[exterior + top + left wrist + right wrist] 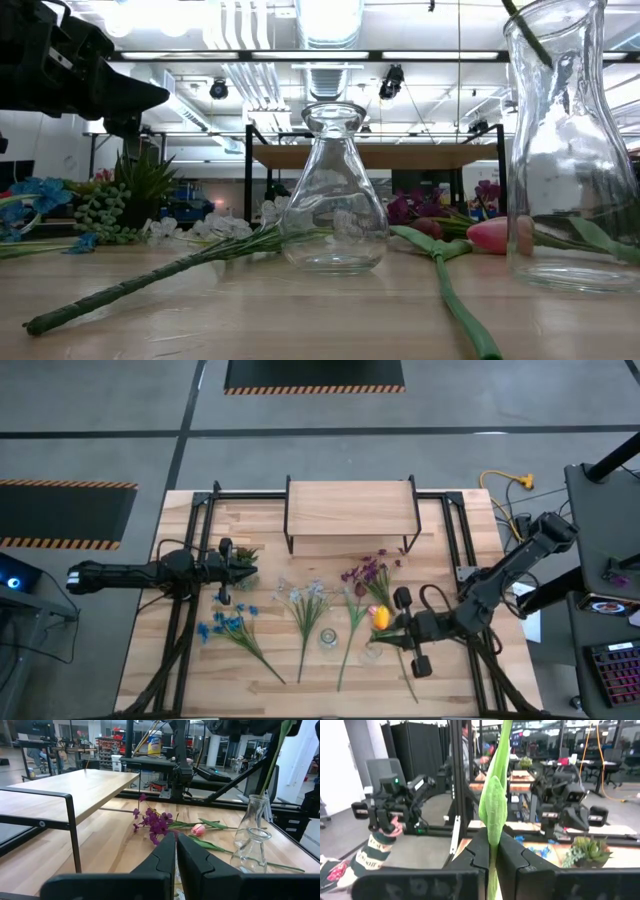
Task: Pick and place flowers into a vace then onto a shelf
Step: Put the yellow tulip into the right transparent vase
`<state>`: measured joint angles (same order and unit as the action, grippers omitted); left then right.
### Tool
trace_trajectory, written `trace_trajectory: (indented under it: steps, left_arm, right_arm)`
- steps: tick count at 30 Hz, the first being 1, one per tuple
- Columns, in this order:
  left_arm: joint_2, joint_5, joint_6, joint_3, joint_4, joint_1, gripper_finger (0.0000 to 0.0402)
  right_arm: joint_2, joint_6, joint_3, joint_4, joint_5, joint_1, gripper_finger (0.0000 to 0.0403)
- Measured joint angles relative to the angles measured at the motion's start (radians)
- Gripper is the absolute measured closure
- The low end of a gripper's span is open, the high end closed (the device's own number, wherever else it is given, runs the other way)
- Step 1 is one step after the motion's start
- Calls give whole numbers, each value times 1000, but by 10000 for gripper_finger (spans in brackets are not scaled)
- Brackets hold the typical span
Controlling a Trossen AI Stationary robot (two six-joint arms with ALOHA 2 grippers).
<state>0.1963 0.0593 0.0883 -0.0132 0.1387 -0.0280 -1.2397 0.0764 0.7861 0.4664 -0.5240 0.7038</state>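
two grippers: the right gripper (492, 851) pinches a yellow flower's stem (495, 805) above the vase (372, 651); the left gripper (176, 851) is closed, empty, near the potted plant (243, 556).

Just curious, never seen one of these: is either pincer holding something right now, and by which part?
Yes. The right pincer pinches a flower's green stem. The left pincer is shut on nothing.

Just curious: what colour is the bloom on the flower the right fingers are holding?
Yellow-orange; the bloom shows best in the high view, beside the right gripper.
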Motion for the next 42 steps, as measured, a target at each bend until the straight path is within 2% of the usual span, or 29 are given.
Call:
trace_trajectory:
  steps: [7,10,17,25,34,37,42]
  left_arm:
    - [0,0,0,0,0,0,402]
    - [0,0,0,1,0,0,402]
    - [0,0,0,2,0,0,402]
    - [0,0,0,2,0,0,402]
    - [0,0,0,2,0,0,402]
    - [0,0,0,2,0,0,402]
    - [0,0,0,2,0,0,402]
  right_arm:
    - [-58,73,-4,-56,-7,1,394]
    - [-77,104,-6,-71,-66,13,394]
    - [-107,108,-8,-80,-87,45,394]
    - [-155,134,-10,-121,-174,58,394]
    - [-174,147,-10,-138,-186,58,393]
    - [-168,147,-10,-177,-186,58,381]
    - [-161,157,-10,-182,-184,58,338]
